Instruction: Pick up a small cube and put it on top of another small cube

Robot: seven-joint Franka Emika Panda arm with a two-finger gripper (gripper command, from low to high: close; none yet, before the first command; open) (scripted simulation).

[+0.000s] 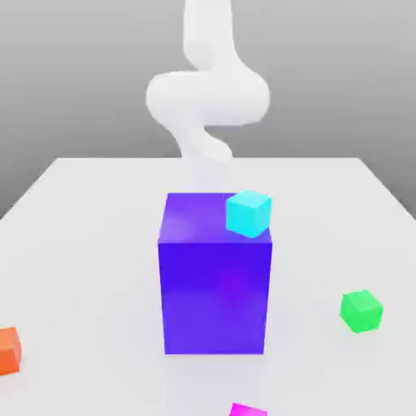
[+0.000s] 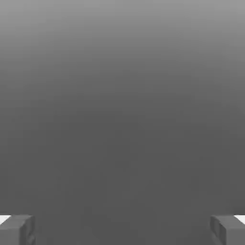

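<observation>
While it faces grey, hand (image 2: pixel 122 229) gapes, empty.

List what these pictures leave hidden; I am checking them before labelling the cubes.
- Magenta cube: exterior view, cut off by the bottom edge.
- Orange cube: exterior view, cut by the left edge.
- Gripper: hand view shows only fingertips wide apart against plain grey; no cube appears.
- White robot arm: its lower end hidden behind the tall purple block.

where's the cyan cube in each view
Exterior view: the cyan cube sits on the top of the big purple block, at the corner toward the exterior view's right.
Hand view: not in it; only grey background shows between the open jaws.
Shared landmark: none; the two views show nothing in common.
</observation>
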